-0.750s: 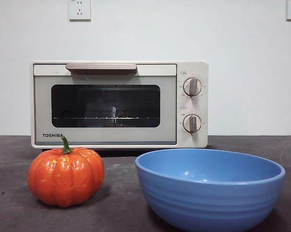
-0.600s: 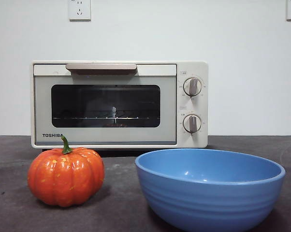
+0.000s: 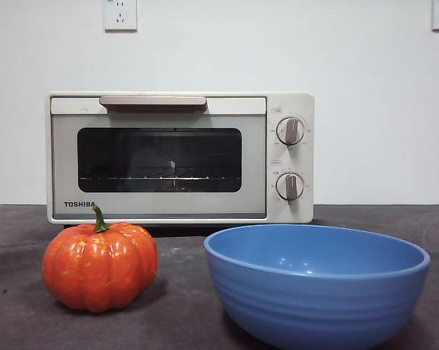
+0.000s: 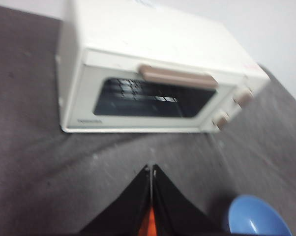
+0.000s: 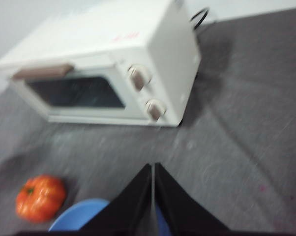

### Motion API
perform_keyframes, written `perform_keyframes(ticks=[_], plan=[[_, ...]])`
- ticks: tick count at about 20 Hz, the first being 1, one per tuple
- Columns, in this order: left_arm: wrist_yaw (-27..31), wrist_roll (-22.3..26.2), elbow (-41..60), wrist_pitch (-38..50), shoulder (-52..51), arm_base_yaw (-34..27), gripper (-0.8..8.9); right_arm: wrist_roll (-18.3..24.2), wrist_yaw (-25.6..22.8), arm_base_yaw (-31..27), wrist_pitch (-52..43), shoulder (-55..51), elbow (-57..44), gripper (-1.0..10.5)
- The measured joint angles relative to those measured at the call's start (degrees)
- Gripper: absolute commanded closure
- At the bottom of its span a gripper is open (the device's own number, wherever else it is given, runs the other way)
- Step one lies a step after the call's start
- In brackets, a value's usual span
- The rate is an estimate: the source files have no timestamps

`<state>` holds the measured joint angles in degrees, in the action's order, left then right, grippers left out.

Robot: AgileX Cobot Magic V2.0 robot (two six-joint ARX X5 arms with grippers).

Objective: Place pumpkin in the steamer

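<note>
Pumpkin (image 3: 99, 266) unmoved, steamer (image 3: 179, 157) door still closed

The cream-white boxy countertop steamer (image 3: 180, 157) with a dark glass window door carries the brand name "TOSHIBA" in dark capitals at the door's lower left corner. Small markings around its two round knobs are too tiny to read.

A staged test bench, lab-like rather than a real kitchen: a bare white wall (image 3: 365, 109) with 2 wall sockets (image 3: 120, 14) high up, and a dark grey worktop (image 3: 183, 306) carrying only a cream TOSHIBA countertop steamer (image 3: 179, 157), a glossy toy-like pumpkin (image 3: 99, 266) and a blue ridged bowl (image 3: 316, 284), all beyond each black tool (image 4: 151, 169).
</note>
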<state>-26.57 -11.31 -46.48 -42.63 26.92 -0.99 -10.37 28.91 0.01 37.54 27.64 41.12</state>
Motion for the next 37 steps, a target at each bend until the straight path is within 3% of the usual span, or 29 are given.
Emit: perform_keyframes(ticks=[7,14,18,22,31,37], plan=[[-3.23,8.39,-7.45,-12.44,5.88,1.81,7.98,10.21,0.92,4.15,14.53,8.52,10.51,9.4],[-3.39,12.33,-8.00,-19.15,6.03,4.09,7.98,15.54,0.90,10.16,22.86,10.88,12.41,9.4],[-3.39,12.76,-8.00,-19.56,6.03,4.28,7.98,16.17,0.90,11.61,22.91,10.86,12.41,9.1],[-3.39,12.94,-8.02,-19.89,5.88,4.28,7.98,16.02,0.90,11.67,22.88,10.86,12.41,5.1],[-3.39,12.92,-8.02,-19.93,5.73,4.28,7.98,15.72,0.92,14.08,21.44,11.17,12.41,5.1],[-3.39,12.92,-8.02,-19.74,5.73,4.28,7.98,13.09,1.31,22.53,14.14,18.93,14.29,5.1]])
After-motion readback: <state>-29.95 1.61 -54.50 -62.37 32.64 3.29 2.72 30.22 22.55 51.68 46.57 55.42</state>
